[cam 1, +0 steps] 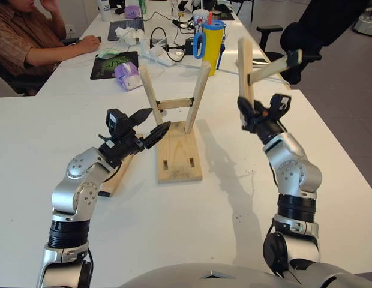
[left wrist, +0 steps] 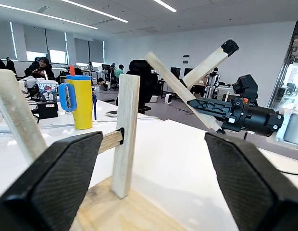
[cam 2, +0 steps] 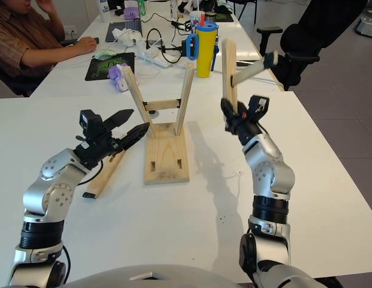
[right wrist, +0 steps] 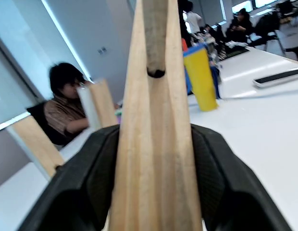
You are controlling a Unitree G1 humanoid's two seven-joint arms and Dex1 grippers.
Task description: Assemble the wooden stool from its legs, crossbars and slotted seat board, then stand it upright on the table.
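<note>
Left gripper [cam 1: 159, 118]: we see it spread wide.
Right gripper [cam 1: 248, 113]: clamped on leg frame [cam 1: 245, 66].
Seat board [cam 1: 180, 162]: holds two legs [cam 1: 197, 99] in its slots.

Open-plan ofc: long white desks [cam 1: 66, 72] w/ swivel chair [left wrist: 139, 66], strip lights [left wrist: 93, 13] overhead.

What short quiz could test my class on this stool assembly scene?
1. True or false: the right tool holds a pale wooden leg piece clear of the white table.
2. The left tool is: A open; B shut on a crossbar; C shut on the yellow bottle.
3. How many upright wooden legs stand in the flat slotted wooden seat board?
Key: 1 true; 2 A; 3 two.
</note>
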